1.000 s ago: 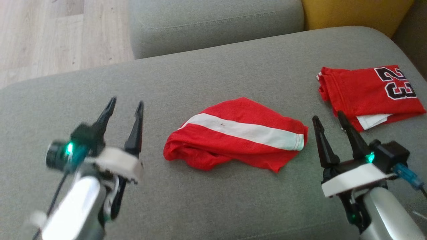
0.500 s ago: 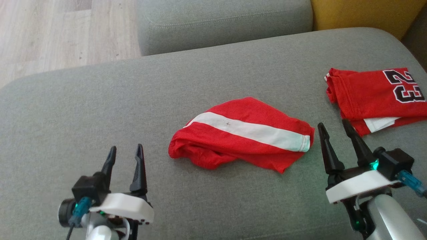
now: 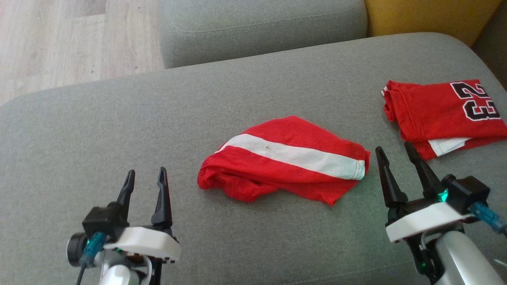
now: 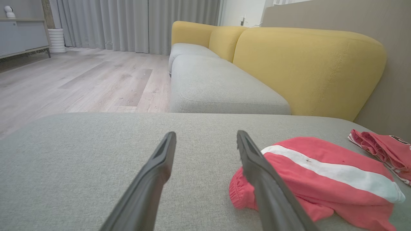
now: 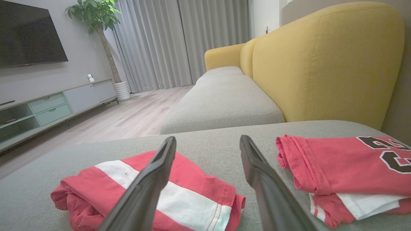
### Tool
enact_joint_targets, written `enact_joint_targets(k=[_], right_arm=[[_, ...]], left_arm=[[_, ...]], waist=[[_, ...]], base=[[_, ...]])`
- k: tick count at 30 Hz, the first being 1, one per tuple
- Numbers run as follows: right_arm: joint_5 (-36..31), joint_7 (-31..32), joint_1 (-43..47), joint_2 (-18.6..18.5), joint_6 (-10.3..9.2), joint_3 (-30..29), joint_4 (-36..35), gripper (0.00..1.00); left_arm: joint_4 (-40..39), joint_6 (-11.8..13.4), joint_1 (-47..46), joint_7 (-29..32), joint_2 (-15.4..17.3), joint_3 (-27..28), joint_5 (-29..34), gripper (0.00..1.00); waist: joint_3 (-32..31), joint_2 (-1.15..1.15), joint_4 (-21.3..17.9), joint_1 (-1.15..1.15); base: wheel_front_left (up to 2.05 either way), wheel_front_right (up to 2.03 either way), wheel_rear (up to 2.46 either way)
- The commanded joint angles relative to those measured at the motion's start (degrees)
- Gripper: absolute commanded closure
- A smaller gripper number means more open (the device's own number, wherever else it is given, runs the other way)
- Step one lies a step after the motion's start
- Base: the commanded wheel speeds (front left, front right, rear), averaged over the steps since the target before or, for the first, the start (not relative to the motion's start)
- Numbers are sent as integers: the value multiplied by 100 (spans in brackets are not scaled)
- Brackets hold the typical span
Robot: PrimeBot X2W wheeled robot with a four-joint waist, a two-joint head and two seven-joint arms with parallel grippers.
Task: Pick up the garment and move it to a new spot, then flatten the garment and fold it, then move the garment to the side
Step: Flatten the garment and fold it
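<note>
Grey sofa cushion [image 3: 253, 91] carries everything, with wooden floor [image 3: 59, 39] past its far left edge and a yellow backrest [image 4: 305, 64] rising at the far right. On the middle of the cushion lies the garment [image 3: 285, 158], a pair of red shorts with a white stripe, crumpled in a loose heap. A folded red jersey [image 3: 439, 111] sits apart at the far right. At the near left the left fingers [image 3: 161, 194] stand well clear of the shorts, spread wide and holding nothing. The right fingers [image 3: 387, 174], just beside the shorts' right end, are equally wide and empty. The cloth looks thin, light and limp, so it should sag and trail when lifted. A pinch at the bunched left end or the hemmed right corner seems the surest hold. From above, the head view gives the layout. Looking low, the left wrist view reveals what looks like a gathered waistband at the near left. Equally low, the right wrist view shows the stitched hem and the jersey's stacked layers.
</note>
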Motion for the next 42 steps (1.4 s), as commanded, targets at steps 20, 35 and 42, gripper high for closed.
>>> enact_joint_targets(k=[20,35,42], right_arm=[[40,-28,-309,35,39,205,-218,0],[251,-93,-883,125,39,414,-78,0],[206,-96,-865,152,39,292,-117,0]], left_arm=[[1940,-1342,-2846,3652,275,313,-1282,0],[4198,-1729,-4248,5928,437,264,-2167,0],[3847,-1796,-4131,6711,482,-189,-2673,0]], waist=[[196,0,-413,0],[746,0,-1223,0],[704,0,-1164,0]], base=[[0,0,0],[0,0,0],[0,0,0]])
